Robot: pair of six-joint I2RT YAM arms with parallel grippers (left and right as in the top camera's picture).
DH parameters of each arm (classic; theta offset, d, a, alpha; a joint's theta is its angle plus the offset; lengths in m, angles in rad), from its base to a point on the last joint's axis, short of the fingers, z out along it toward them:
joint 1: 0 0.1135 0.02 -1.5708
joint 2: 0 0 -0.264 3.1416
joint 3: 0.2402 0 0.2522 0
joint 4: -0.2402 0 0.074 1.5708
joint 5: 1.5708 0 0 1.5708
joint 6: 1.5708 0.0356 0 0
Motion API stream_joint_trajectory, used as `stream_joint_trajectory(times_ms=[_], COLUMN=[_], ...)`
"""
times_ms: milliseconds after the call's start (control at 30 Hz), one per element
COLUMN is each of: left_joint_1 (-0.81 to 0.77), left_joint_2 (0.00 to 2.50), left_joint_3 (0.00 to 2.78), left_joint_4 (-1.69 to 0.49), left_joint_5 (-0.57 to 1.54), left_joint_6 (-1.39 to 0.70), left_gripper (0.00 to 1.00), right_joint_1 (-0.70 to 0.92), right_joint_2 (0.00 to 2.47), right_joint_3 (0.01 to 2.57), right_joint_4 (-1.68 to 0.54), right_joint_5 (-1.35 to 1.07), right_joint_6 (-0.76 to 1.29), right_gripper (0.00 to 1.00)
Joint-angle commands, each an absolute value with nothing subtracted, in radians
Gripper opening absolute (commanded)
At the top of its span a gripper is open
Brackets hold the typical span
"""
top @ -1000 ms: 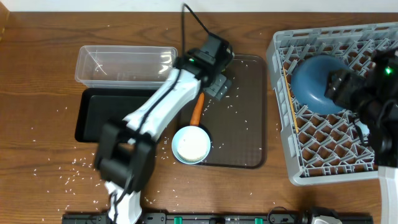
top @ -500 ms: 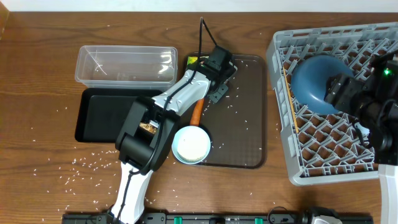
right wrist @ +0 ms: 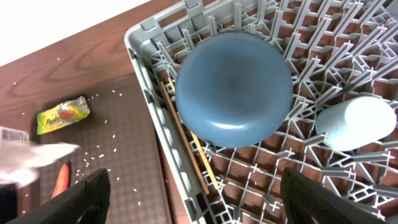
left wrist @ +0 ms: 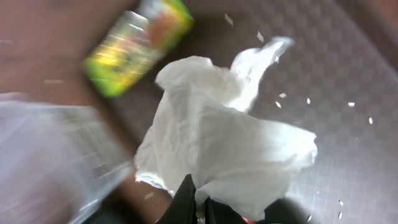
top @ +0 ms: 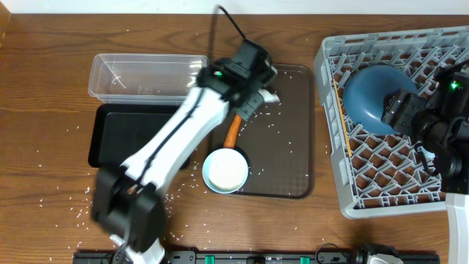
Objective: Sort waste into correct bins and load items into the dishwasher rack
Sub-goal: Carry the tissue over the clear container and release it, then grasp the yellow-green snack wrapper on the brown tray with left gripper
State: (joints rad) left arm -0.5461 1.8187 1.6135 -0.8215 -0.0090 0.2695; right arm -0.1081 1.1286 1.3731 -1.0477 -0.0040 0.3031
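My left gripper (left wrist: 198, 206) is shut on the crumpled white napkin (left wrist: 224, 143), which hangs just above the brown serving tray (top: 287, 158). The napkin (top: 270, 96) also shows white beside the left gripper (top: 254, 94) in the overhead view. A yellow-green wrapper (left wrist: 137, 53) lies beyond it. An orange carrot (top: 231, 132) and a white bowl (top: 224, 170) sit on the serving tray. My right gripper (right wrist: 211, 205) hangs open over the grey dishwasher rack (top: 440, 202), holding nothing. In the rack are the blue plate (right wrist: 233, 87), a pale cup (right wrist: 354, 121) and chopsticks (right wrist: 186, 143).
The clear tub (top: 146, 77) and the black tray (top: 135, 136) lie left of the serving tray. Rice grains (top: 88, 194) are scattered over the wooden table and the serving tray. The rack fills the right side of the table.
The left gripper has shut on the napkin and lifted it off the serving tray. The left arm has swung a little. The right arm has barely moved.
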Motion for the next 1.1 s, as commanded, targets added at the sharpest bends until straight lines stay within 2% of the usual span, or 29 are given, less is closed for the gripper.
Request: stream_joint_trajectory(times_ms=[0, 67, 333, 433, 467, 500, 533, 567, 633, 867, 1067], left_joint_1=[-0.490, -0.443, -0.256, -0.209, -0.200, -0.194, -0.194, -0.197, -0.216, -0.333, -0.402], left_joint_2=[1.805, 1.811, 1.835, 1.840, 1.842, 1.842, 1.842, 1.840, 1.840, 1.902, 2.071], left_joint_3=[1.618, 1.614, 1.605, 1.605, 1.605, 1.605, 1.606, 1.606, 1.606, 1.605, 1.605], left_joint_4=[-0.834, -0.835, -0.800, -0.783, -0.778, -0.771, -0.765, -0.759, -0.740, -0.598, -0.401], left_joint_5=[-0.142, -0.193, -0.184, -0.112, -0.065, -0.004, 0.046, 0.086, 0.144, 0.149, 0.150], left_joint_6=[0.261, 0.261, 0.262, 0.262, 0.262, 0.261, 0.261, 0.261, 0.261, 0.283, 0.288], left_gripper=[0.06, 0.06, 0.06, 0.08, 0.22, 0.43, 0.55, 0.60, 0.63, 0.72, 0.74], right_joint_1=[-0.117, -0.117, -0.117, -0.117, -0.117, -0.117, -0.117, -0.117, -0.117, -0.117, -0.117], right_joint_2=[1.131, 1.131, 1.131, 1.131, 1.131, 1.131, 1.131, 1.131, 1.131, 1.131, 1.131], right_joint_3=[1.376, 1.376, 1.376, 1.376, 1.376, 1.376, 1.376, 1.376, 1.376, 1.376, 1.376], right_joint_4=[-1.049, -1.049, -1.051, -1.051, -1.051, -1.051, -1.051, -1.050, -1.048, -1.047, -1.048], right_joint_5=[-0.001, -0.001, -0.001, -0.001, -0.001, 0.000, 0.000, 0.000, 0.000, 0.000, -0.001], right_joint_6=[0.290, 0.290, 0.279, 0.278, 0.271, 0.267, 0.264, 0.264, 0.265, 0.265, 0.265], right_gripper=[0.80, 0.81, 0.81, 0.81, 0.81, 0.81, 0.81, 0.81, 0.81, 0.81, 0.82])
